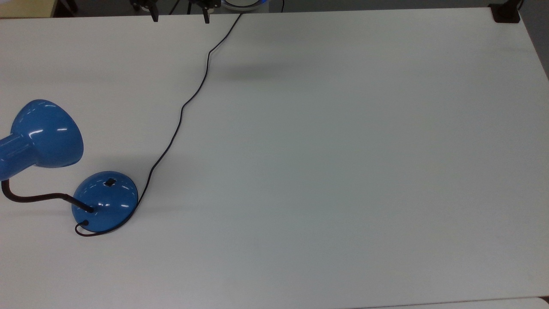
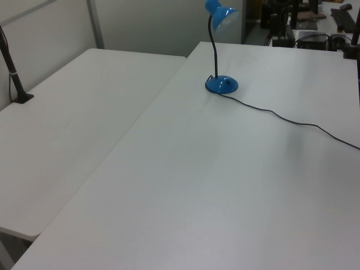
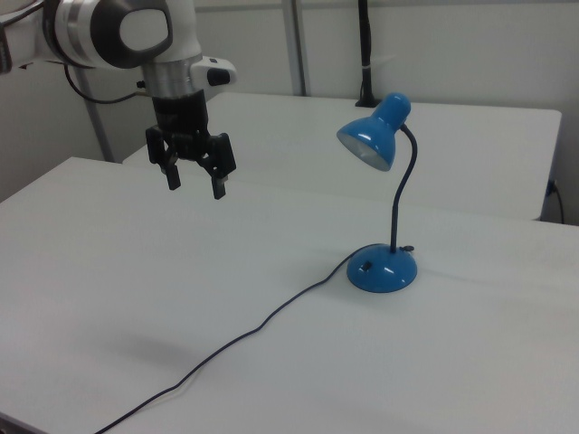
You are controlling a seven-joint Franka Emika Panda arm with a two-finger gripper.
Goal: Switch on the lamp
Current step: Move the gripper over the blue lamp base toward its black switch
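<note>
Reach for the switch

Hand (image 3: 192, 179) hangs with fingers apart, well above the surface (image 3: 136, 271), at ten o'clock from the lamp (image 3: 384, 269) in the right view. Bring fingers together, descend on the rocker switch (image 1: 110, 182), press gently

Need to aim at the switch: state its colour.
Black, a small rocker switch on the glossy blue dome base; clearest in the top view.

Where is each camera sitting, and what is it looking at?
Top view: high above, looking down on the white table; the open gripper pokes in at the far edge.
Left view: beside the table, looking along it at the lamp near the far end.
Right view: the opposite side, seeing the arm and gripper hanging above the table, away from the lamp.
All three share the lamp and its cord.
</note>
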